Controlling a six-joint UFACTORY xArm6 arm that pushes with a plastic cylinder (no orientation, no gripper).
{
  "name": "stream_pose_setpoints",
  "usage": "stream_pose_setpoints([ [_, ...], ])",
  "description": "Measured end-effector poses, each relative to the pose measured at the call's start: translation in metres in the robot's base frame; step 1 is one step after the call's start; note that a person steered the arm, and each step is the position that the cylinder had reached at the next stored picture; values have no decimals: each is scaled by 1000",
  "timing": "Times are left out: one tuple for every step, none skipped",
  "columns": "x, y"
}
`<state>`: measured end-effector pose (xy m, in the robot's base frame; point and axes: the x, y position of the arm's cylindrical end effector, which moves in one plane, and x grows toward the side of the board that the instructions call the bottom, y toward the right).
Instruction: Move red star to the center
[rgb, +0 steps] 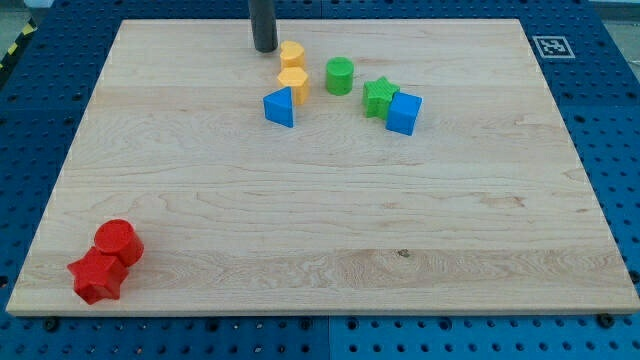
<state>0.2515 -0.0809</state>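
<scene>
The red star (97, 275) lies near the board's bottom left corner, touching a red cylinder (119, 241) just above and right of it. My tip (265, 47) is at the view's top, left of centre, far from the red star. It stands just left of the upper yellow block (292, 55).
A second yellow block (294, 82) sits below the first. A blue triangular block (280, 107), a green cylinder (340, 76), a green star (379, 96) and a blue cube (404, 113) cluster near the top centre of the wooden board (320, 230).
</scene>
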Motion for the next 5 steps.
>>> stream_pose_setpoints([
  [7, -2],
  [17, -2],
  [21, -2],
  [21, 2],
  [21, 11],
])
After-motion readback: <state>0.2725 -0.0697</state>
